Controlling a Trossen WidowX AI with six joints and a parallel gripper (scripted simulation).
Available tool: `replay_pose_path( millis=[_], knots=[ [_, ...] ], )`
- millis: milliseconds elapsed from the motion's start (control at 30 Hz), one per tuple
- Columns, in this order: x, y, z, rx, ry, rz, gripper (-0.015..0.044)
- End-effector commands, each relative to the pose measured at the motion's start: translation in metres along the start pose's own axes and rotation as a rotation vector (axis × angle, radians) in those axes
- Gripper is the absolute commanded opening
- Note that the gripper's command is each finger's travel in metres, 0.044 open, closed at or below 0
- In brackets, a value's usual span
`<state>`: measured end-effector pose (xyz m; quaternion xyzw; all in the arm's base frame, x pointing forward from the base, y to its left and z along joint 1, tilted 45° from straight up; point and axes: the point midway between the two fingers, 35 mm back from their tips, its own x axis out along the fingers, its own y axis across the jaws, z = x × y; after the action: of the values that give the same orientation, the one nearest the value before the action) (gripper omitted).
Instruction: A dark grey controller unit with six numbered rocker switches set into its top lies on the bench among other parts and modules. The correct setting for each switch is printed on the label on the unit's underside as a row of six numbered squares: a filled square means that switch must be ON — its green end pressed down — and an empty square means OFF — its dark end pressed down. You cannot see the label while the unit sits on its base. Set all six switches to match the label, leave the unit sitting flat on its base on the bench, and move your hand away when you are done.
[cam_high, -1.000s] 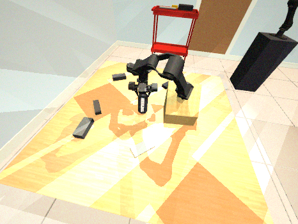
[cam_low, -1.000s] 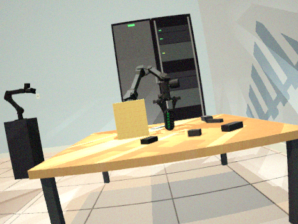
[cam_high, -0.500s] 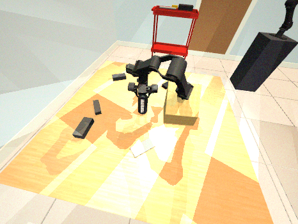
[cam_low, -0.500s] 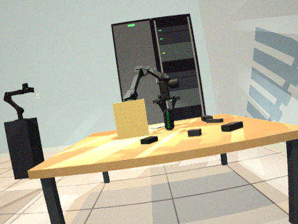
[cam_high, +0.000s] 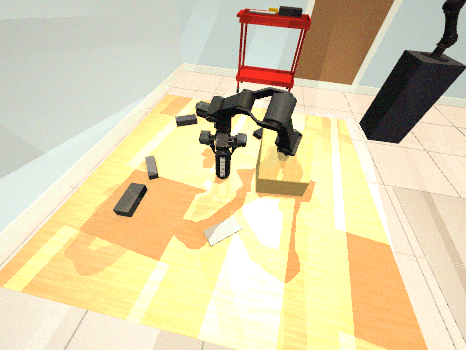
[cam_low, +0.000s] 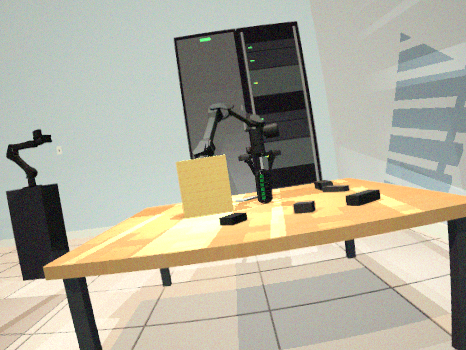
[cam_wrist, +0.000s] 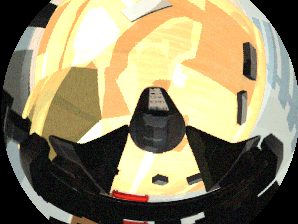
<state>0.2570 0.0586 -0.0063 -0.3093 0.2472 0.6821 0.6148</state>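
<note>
The dark grey controller unit (cam_high: 223, 167) (cam_low: 259, 190) (cam_wrist: 157, 121) stands upright on its end, its lower end at or just above the bench (cam_high: 350, 280) (cam_low: 150, 245). In the exterior view its switch face shows a column of green ends. My gripper (cam_high: 223, 150) (cam_low: 261, 172) points straight down and grips the unit's upper end between its fingers. In the wrist view I look down along the unit, with one light face towards the top of the frame; the printing on it is too small to read.
A tall wooden box (cam_high: 280, 170) (cam_low: 205, 185) (cam_wrist: 67, 99) stands under the arm. Several dark modules (cam_high: 130, 199) (cam_high: 151, 167) (cam_high: 186, 119) (cam_low: 233, 218) (cam_low: 304, 206) (cam_low: 362, 197) lie about. A pale wedge (cam_high: 223, 231) (cam_wrist: 147, 8) lies nearer the front.
</note>
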Motion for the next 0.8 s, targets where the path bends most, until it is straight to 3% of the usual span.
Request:
replay_pose_path(
  millis=[0,767],
  knots=[
    [0.003,0.001,0.007,0.003,-0.019,0.003,0.0338],
    [0.003,0.000,0.026,0.003,-0.020,0.004,0.0338]
  ],
)
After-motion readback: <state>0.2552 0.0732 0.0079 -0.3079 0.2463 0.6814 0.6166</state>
